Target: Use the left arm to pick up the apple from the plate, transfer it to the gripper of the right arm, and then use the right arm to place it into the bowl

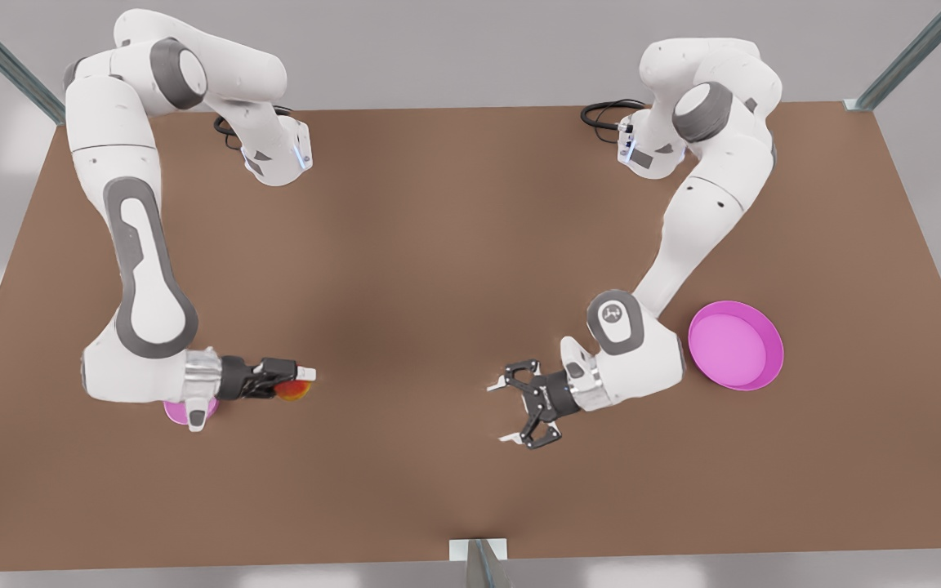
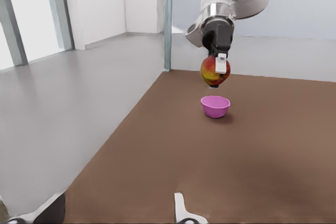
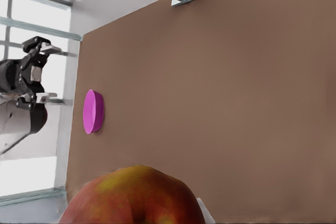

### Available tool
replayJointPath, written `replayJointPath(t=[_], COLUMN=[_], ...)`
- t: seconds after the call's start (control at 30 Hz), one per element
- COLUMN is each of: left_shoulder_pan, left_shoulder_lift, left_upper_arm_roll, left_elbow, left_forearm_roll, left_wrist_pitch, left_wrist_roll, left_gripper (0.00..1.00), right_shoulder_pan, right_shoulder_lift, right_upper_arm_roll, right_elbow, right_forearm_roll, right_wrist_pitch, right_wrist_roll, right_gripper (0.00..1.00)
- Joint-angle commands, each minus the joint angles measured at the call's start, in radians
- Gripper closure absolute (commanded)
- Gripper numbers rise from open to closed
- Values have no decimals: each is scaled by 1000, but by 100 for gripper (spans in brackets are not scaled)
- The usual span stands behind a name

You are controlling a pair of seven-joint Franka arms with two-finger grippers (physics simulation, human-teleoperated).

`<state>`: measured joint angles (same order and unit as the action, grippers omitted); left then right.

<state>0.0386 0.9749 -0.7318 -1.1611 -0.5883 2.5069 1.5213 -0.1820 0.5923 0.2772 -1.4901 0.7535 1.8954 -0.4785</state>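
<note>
The red and yellow apple (image 1: 294, 390) hangs in the air with my right gripper (image 1: 303, 382) shut on it, on the front view's left. In the right wrist view the apple (image 3: 134, 198) sits very close. The small pink bowl (image 1: 180, 411) stands on the table, partly hidden under the right wrist; the apple is a little to its table-centre side. In the left wrist view the apple (image 2: 214, 73) appears above the bowl (image 2: 215, 106). My left gripper (image 1: 501, 412) is open and holds nothing, near the table's middle. The wide pink plate (image 1: 736, 345) lies behind it, with nothing on it.
The brown table (image 1: 438, 245) ends at a metal post (image 1: 479, 563) at the front edge. Both arm bases stand at the far side. From the right wrist view the plate (image 3: 93, 111) and the left gripper (image 3: 50, 73) are far off.
</note>
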Motion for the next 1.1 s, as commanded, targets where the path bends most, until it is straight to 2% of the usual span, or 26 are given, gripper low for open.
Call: replayJointPath(t=[0.0,0.03,0.07,0.1,0.13,0.23,0.27,0.3,0.33,0.37,0.57,0.77,0.87,0.9,0.93,0.97,1.07], left_shoulder_pan=[81,113,128,138,133,283,282,55,-89,-129,-123,-121,-121,-121,-121,-120,-120], left_shoulder_lift=[-48,-113,-169,-268,-341,-493,-571,-706,-820,-906,-808,-806,-808,-806,-806,-808,-806], left_upper_arm_roll=[0,-3,0,5,-1,-4,75,461,667,718,716,716,716,718,716,716,716], left_elbow=[-3,0,0,0,1,3,-3,-84,-227,-354,-256,-256,-256,-256,-256,-256,-256], left_forearm_roll=[411,649,737,889,1056,984,894,642,564,565,570,567,567,567,568,567,568], left_wrist_pitch=[-343,-537,-667,-896,-1037,-1076,-1076,-1053,-950,-875,-895,-896,-899,-899,-899,-899,-913], left_wrist_roll=[-753,-901,-981,-1183,-1397,-1616,-1627,-1621,-1590,-1488,-1472,-1471,-1471,-1471,-1471,-1471,-1471], left_gripper=[0,0,0,0,0,0,0,0,0,0,0,0,0,0,0,0,0], right_shoulder_pan=[-16,-30,-43,-47,-47,-63,-82,-91,-116,-114,-128,-158,-160,-162,-162,-171,-174], right_shoulder_lift=[-6,-2,1,8,23,47,63,72,87,89,141,149,149,150,150,150,150], right_upper_arm_roll=[-4,-7,-9,-21,-21,-26,-23,-24,-23,-23,-23,-18,-18,-18,-18,-18,-18], right_elbow=[19,37,50,68,99,113,96,90,88,88,71,5,1,-1,-2,-5,-9], right_forearm_roll=[-356,-456,-503,-577,-651,-770,-796,-810,-813,-852,-942,-942,-942,-942,-942,-942,-942], right_wrist_pitch=[10,8,10,11,11,10,7,4,7,8,83,128,140,143,151,157,162], right_wrist_roll=[-26,-32,-84,-106,-117,-198,-212,-278,-302,-311,-350,-367,-368,-373,-374,-397,-419], right_gripper=[40,40,40,40,40,40,40,40,40,40,40,38,32,25,5,0,0])
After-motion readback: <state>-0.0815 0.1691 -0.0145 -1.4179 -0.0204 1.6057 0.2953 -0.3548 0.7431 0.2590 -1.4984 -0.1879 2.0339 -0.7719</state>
